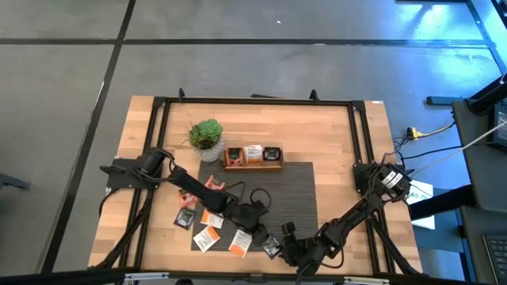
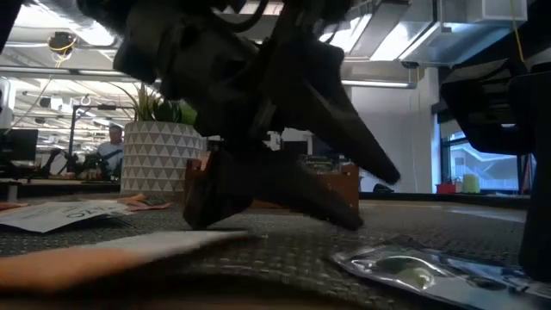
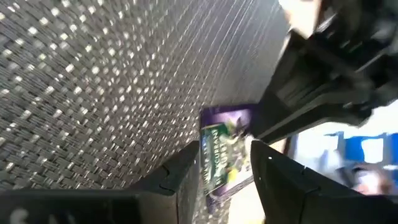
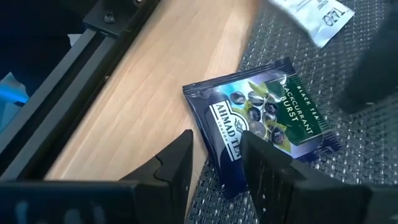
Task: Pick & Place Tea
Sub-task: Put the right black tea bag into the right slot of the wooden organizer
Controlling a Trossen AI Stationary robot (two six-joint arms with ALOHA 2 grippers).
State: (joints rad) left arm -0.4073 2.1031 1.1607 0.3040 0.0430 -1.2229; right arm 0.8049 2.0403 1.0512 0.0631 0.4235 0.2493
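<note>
A dark blackcurrant tea sachet [image 4: 261, 121] lies flat at the mat's near edge, one corner on the bare wood; it also shows in the high view [image 1: 271, 247]. My right gripper [image 4: 216, 140] hangs open over its near edge, slanting down, and shows in the high view [image 1: 287, 239] too. My left gripper [image 3: 225, 148] is open just beyond the far side of the sachet [image 3: 224, 158], its fingers low over the mat [image 1: 258, 222]. Several orange and white tea sachets [image 1: 210, 228] lie on the mat to the left. My right gripper has one finger [image 4: 252, 146] over the dark sachet's near edge [image 4: 231, 138] and the other finger over bare wood; I cannot tell whether the finger touches the sachet. The sachet lies flat on the mat.
A wooden tray [image 1: 253, 166] holding sachets stands at the mat's far edge, with a potted plant [image 1: 206, 138] to its left. The black frame rail [image 4: 93, 68] runs along the table beside my right gripper. The two arms nearly meet at the near middle.
</note>
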